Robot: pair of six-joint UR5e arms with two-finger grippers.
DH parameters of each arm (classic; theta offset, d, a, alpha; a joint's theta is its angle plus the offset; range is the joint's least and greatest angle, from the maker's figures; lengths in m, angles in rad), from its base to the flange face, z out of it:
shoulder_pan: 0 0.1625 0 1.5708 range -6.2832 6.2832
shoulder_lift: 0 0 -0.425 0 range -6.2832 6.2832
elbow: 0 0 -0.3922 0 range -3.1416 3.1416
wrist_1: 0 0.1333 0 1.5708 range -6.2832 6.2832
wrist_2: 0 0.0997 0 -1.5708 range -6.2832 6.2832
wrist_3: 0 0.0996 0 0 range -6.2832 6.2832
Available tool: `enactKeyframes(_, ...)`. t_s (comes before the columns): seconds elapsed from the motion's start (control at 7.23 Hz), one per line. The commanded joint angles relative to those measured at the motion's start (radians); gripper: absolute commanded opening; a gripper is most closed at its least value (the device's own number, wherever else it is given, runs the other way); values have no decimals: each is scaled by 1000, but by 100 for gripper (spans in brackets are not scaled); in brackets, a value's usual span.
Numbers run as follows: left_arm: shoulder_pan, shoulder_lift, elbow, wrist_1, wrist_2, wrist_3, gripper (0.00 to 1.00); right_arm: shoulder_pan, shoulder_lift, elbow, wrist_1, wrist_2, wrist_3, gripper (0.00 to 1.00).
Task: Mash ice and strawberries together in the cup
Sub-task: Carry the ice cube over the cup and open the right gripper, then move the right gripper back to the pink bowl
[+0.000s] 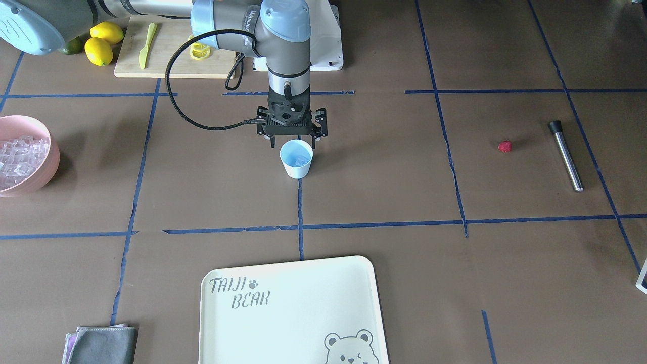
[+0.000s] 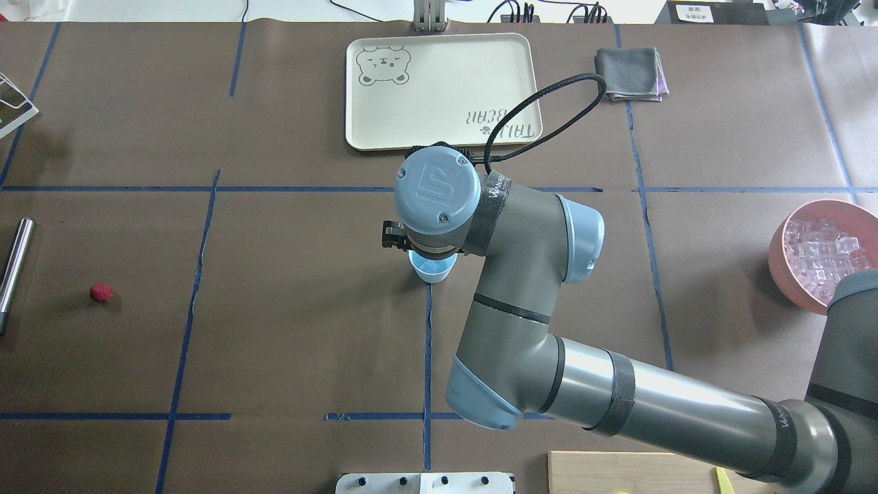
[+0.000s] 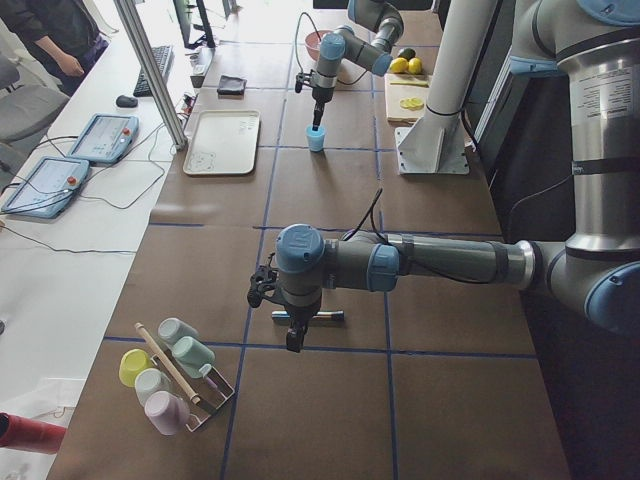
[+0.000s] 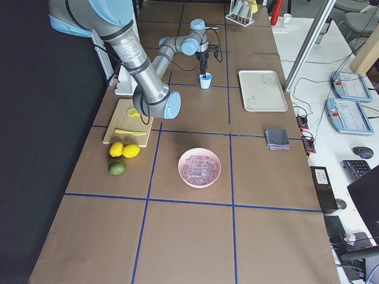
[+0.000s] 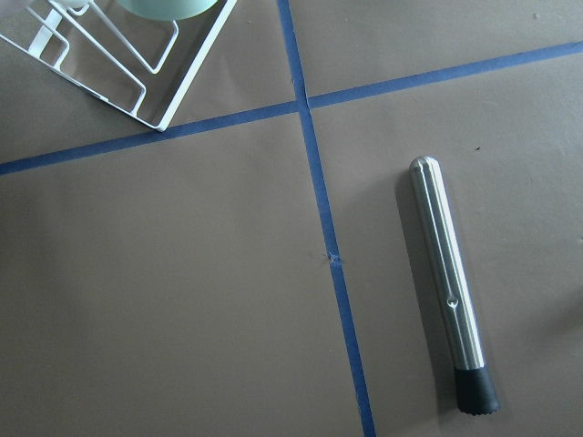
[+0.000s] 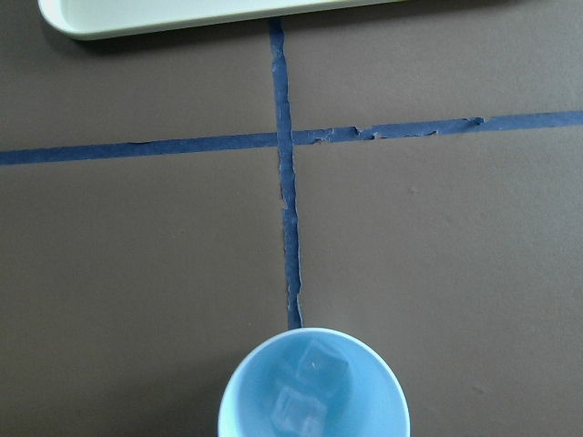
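Note:
The light-blue cup (image 1: 296,161) stands upright at the table's centre with two clear ice cubes (image 6: 312,369) inside it. My right gripper (image 1: 293,139) hangs straight above the cup's rim, open and holding nothing. Its fingers do not show in the right wrist view. The red strawberry (image 1: 504,146) lies alone on the table, far from the cup. Beside it lies a steel muddler (image 1: 566,155). My left gripper (image 3: 292,344) hovers over the muddler (image 5: 451,282); I cannot tell whether it is open or shut. More ice (image 2: 820,257) fills the pink bowl.
The pink bowl (image 1: 43,174) sits at the table's right end. A cream tray (image 1: 283,283) and a grey cloth (image 1: 103,345) lie on the far side. A cutting board (image 1: 167,55) holds a knife and lemon slice, with lemons (image 1: 103,43) beside it. A white cup rack (image 5: 118,68) stands near the muddler.

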Motion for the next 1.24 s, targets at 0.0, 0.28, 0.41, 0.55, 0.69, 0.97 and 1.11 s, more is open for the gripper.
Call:
enactKeyframes(0.0, 0, 0, -4, 1, 0, 0, 100, 28, -6, 10, -1, 18, -19, 99)
enactKeyframes(0.28, 0, -3, -4, 1, 0, 0, 100, 143, -157, 130, 2, 115, -190, 99)
enactKeyframes(0.41, 2, -3, -4, 1, 0, 0, 100, 250, -273, 222, 3, 219, -335, 99)
enactKeyframes(0.55, 2, -5, -4, 1, 0, 0, 100, 357, -381, 276, 5, 311, -493, 99)
enactKeyframes(0.69, 2, -5, -4, 1, 0, 0, 100, 460, -487, 304, 5, 378, -675, 99)
enactKeyframes(0.97, 2, -5, -4, 1, 0, 0, 100, 631, -636, 306, 5, 464, -981, 99)
enactKeyframes(1.11, 0, -5, -4, -1, 0, 0, 100, 682, -693, 305, 6, 479, -1073, 99)
